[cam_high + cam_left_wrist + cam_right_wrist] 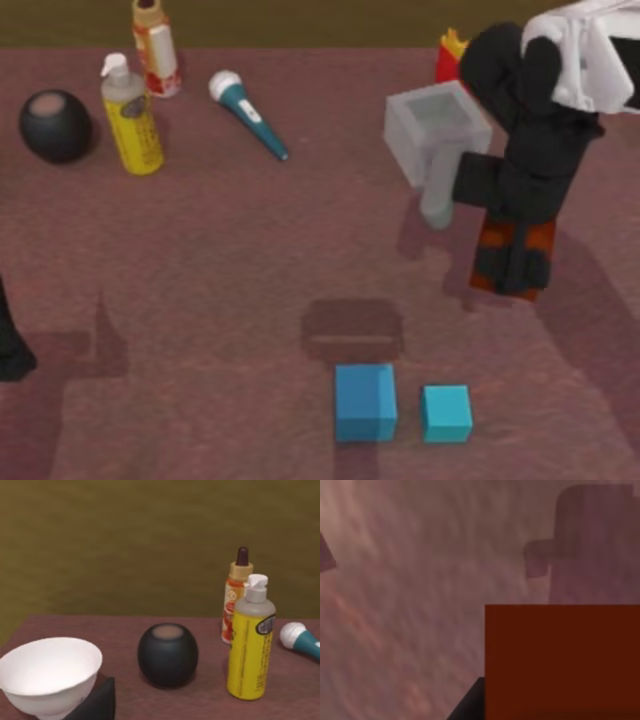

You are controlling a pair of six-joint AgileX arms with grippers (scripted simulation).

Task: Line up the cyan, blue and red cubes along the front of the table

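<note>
The red cube (512,250) sits between the fingers of our right gripper (512,272), which pinches it on two opposite sides; in the top view the black fingers cover most of it and only orange-red strips show, while our right wrist view fills its lower right with one flat red face (562,662) and a dark finger edge beside it. We cannot tell from these views whether the cube rests on the table (200,300) or hangs above it. It is right of centre, well apart from the front edge, near the grey hollow box (436,128) and the red fries carton (450,60) behind that. The blue cube (365,402) and the cyan cube (446,413) already stand just beside each other along the front, blue on the left, with a narrow gap between them. We judge the step in hand to be carrying the last cube to the row; the next move calls for bringing it forward and setting it in line next to the pair, without nudging either. Our left arm (12,345) is parked at the table's left edge, its wrist view taking in a white bowl (49,672), a black sphere (167,655), a yellow bottle (250,650) and a teal microphone (300,639).
</note>
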